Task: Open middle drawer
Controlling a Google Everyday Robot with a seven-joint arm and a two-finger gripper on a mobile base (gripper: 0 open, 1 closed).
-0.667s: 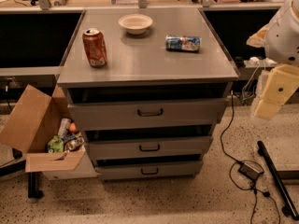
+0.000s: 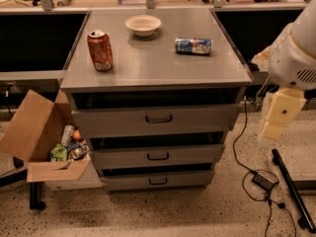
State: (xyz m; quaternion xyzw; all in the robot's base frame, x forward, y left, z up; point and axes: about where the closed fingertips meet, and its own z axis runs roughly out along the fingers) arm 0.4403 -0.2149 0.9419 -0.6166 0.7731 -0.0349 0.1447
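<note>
The middle drawer [image 2: 187, 155], second of three in a grey cabinet [image 2: 158, 65], is seen low at centre, its wide front running left to right. The gripper [image 2: 279, 113] is held to the drawer's right and higher, well apart. It is released, not clenched.

The claw [image 2: 279, 114] is hanging well right of the middle drawer [image 2: 192, 154]; open floor [image 2: 173, 211] is lying before that drawer, and a cardboard box [image 2: 34, 132] is crowding its left end.
</note>
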